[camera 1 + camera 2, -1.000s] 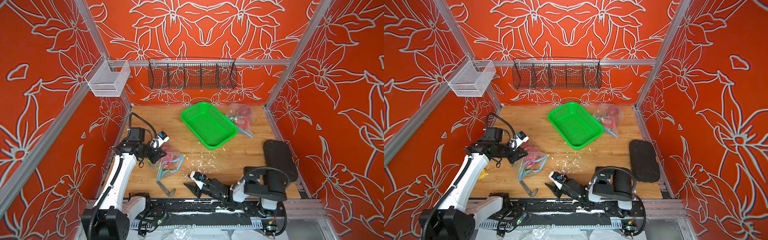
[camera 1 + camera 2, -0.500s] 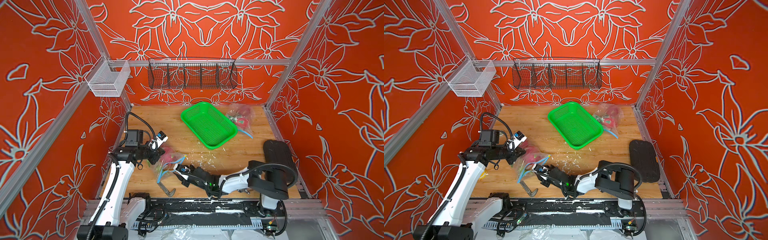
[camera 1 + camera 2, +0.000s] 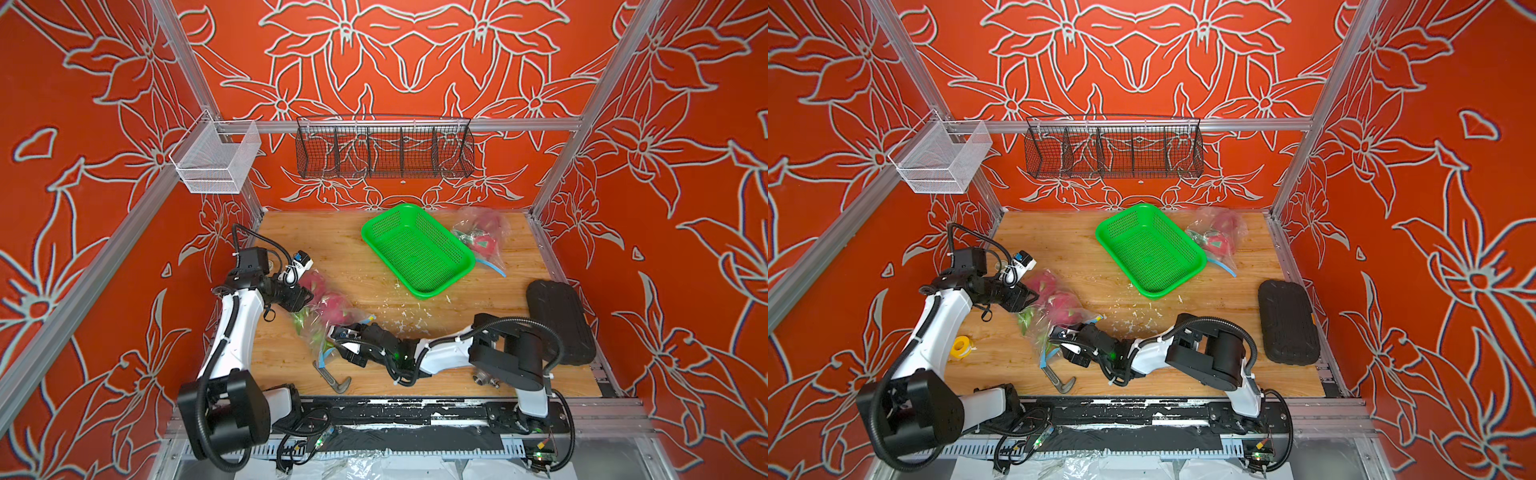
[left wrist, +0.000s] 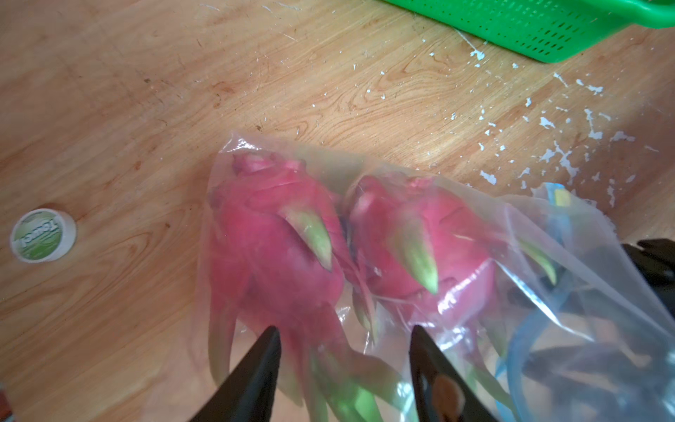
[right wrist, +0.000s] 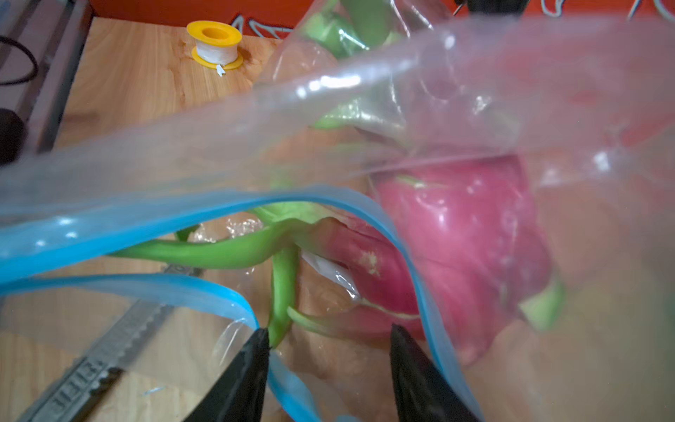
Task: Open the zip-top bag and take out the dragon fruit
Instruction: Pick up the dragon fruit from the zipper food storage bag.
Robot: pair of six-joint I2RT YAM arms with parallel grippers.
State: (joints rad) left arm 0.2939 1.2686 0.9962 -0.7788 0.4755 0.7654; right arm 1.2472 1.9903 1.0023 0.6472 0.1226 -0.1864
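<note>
**Step in hand: extraction.** This is a judgement from the open mouth of the bag. Directions take 12 o'clock as the back wall in both top views.

- **Bag:** The zip-top bag (image 3: 322, 320) lay on the wooden table (image 3: 353, 266) at about 8 o'clock from centre. Its closed end pointed toward 11 o'clock and its mouth toward 5 o'clock.
- **Contents:** Two dragon fruit (image 4: 277, 241) lay inside, side by side under the film.
- **Zip:** In the right wrist view the blue zip track (image 5: 369, 208) stood parted into a loop, so the opening looked complete.
- **Right gripper:** The right gripper (image 5: 328, 328) sat at that mouth with its jaws apart, clamped on nothing. A green scale of the nearer fruit ended just beside one fingertip (image 5: 248, 365).
- **Left gripper:** The left gripper (image 4: 344, 329) stood at the closed end, jaws apart, straddling the tapered green end of one fruit through the film. The view was blurred, so it could not be told whether the tips pressed the plastic.

**Next move, as a judgement.** The right gripper would need to advance through the loop and close on the fruit body or a firm scale. The left gripper would need to pin the closed end so that the bag did not slide along with it. A metal tool (image 3: 330, 376) lay just beside the mouth at 6 o'clock — it should be kept clear of.
</note>
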